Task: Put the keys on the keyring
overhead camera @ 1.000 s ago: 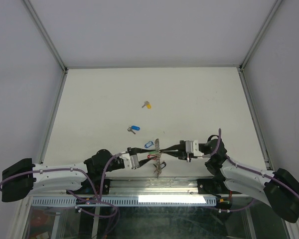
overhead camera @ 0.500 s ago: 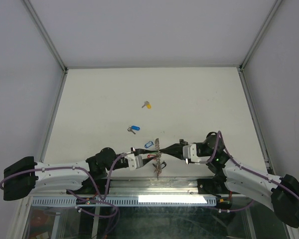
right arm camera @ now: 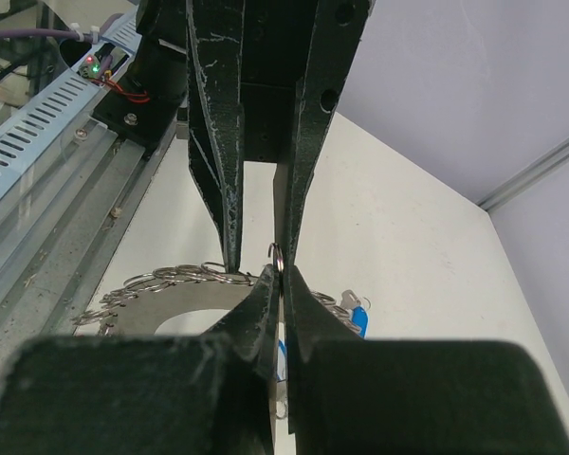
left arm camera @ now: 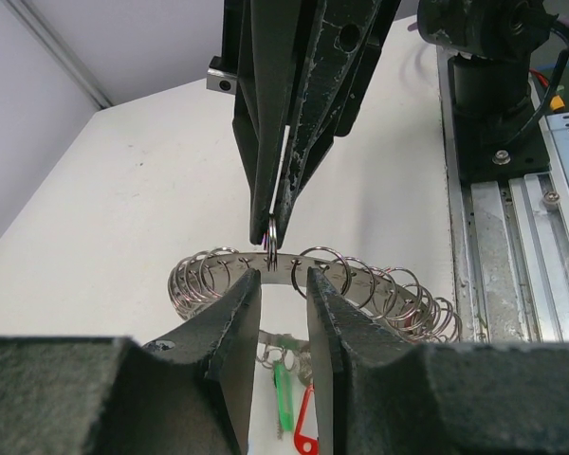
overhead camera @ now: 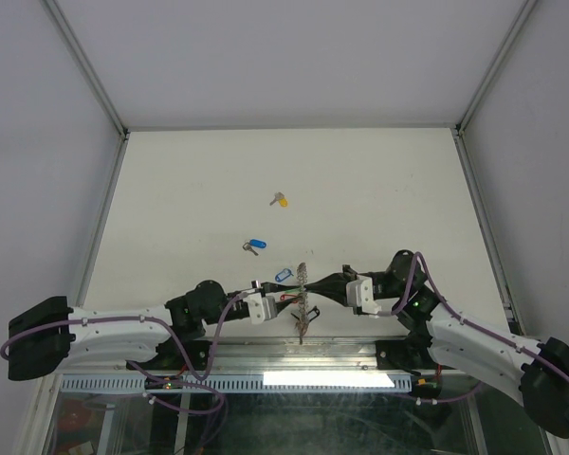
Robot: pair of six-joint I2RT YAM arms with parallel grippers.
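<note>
The keyring point(overhead camera: 303, 298) is held up on edge over the table's front, a flat silver band point(left arm camera: 360, 274) fringed with small wire loops. My right gripper point(overhead camera: 316, 288) comes from the right and is shut on one small loop at the band's top edge point(right arm camera: 280, 270). My left gripper point(overhead camera: 284, 299) faces it, jaws a little apart. Its fingertips point(left arm camera: 249, 284) straddle that same stretch of band point(left arm camera: 284, 276), with nothing between the pads. Two keys lie loose on the table farther back: one with a blue tag point(overhead camera: 254, 246) and one with a yellow tag point(overhead camera: 281, 200).
Green point(left arm camera: 283, 384) and red point(left arm camera: 303, 422) tags hang under the keyring. Another blue tag point(overhead camera: 284, 275) sits close to its left side. A metal rail point(overhead camera: 294, 355) runs along the near edge behind both grippers. Frame posts point(overhead camera: 104, 227) border the table's sides.
My left gripper has crept right, closer to the keyring, and narrowed slightly. The right wrist has turned a little, still shut on the loop. The loose keys have not moved.
</note>
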